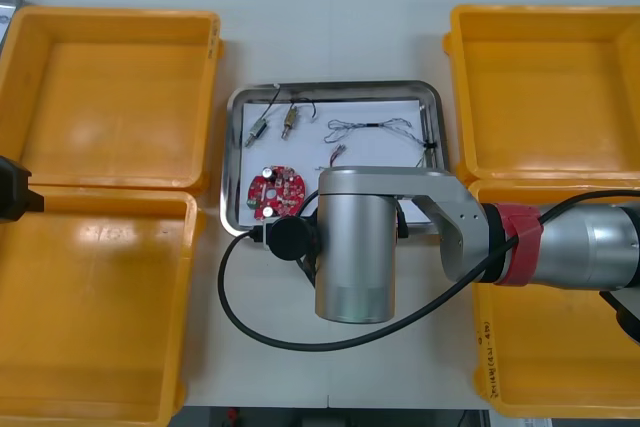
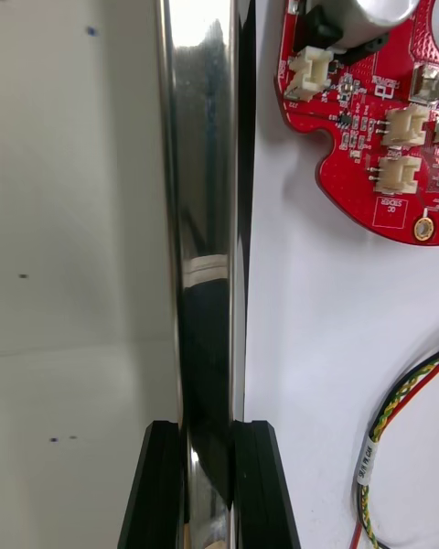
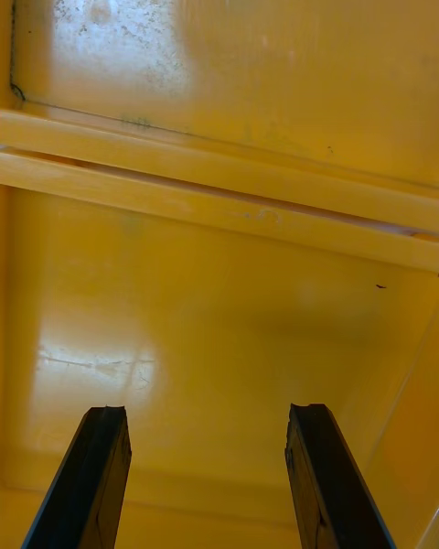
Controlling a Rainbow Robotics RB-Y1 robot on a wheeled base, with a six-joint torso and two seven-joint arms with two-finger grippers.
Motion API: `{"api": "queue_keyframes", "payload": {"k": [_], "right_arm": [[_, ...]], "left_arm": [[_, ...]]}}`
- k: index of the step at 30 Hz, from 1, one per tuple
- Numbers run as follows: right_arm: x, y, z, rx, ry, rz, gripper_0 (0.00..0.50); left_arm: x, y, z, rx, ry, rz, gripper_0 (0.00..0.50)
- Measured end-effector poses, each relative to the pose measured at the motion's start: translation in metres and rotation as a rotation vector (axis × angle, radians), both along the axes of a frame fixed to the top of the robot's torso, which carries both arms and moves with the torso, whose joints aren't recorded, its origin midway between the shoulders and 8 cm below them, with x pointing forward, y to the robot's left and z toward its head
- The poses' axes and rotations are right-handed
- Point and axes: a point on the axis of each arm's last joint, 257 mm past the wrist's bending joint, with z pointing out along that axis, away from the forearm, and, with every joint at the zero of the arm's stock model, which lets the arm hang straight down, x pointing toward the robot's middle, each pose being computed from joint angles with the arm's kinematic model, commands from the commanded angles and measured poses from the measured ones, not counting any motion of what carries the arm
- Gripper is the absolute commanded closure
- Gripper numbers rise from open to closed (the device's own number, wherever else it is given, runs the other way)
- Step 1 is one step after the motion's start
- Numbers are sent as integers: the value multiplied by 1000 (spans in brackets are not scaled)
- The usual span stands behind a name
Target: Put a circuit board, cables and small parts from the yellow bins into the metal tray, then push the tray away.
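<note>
The metal tray (image 1: pixel 232 162), white inside, lies between the bins. It holds a round red circuit board (image 1: pixel 276 192), two small metal parts (image 1: pixel 258 129), a thin cable (image 1: pixel 375 129) and a red and yellow cable (image 2: pixel 393 421). My right arm (image 1: pixel 355 247) hangs over the tray's near edge. In the right wrist view my right gripper (image 2: pixel 208 430) is shut on the tray's shiny rim (image 2: pixel 206 192), one finger on each side of it, with the circuit board (image 2: pixel 366 137) just inside. My left gripper (image 3: pixel 206 416) stands open over a bare yellow bin floor (image 3: pixel 219 311).
Two yellow bins (image 1: pixel 110 87) (image 1: pixel 90 307) stand at the left and two (image 1: pixel 545 87) (image 1: pixel 560 347) at the right, all bare inside. My left arm (image 1: pixel 12 187) sits at the left edge. A black hose (image 1: pixel 260 332) loops from the right wrist over the table.
</note>
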Motion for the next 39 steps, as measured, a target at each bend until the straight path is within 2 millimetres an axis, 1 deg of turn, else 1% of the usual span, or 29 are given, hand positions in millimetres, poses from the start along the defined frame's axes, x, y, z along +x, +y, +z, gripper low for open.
{"api": "queue_keyframes", "payload": {"k": [4, 11, 20, 32, 39], "right_arm": [[17, -5, 9, -17, -30, -22, 500], [37, -3, 22, -34, -67, -48, 500], [51, 2, 38, -39, -101, -50, 500], [71, -2, 54, -57, -139, -83, 500], [81, 3, 64, -62, -160, -94, 500]], "left_arm": [[0, 0, 0, 0, 0, 0, 0], [0, 0, 0, 0, 0, 0, 0], [0, 0, 0, 0, 0, 0, 0], [0, 0, 0, 0, -1, 1, 0], [0, 1, 1, 0, -2, 2, 0]]}}
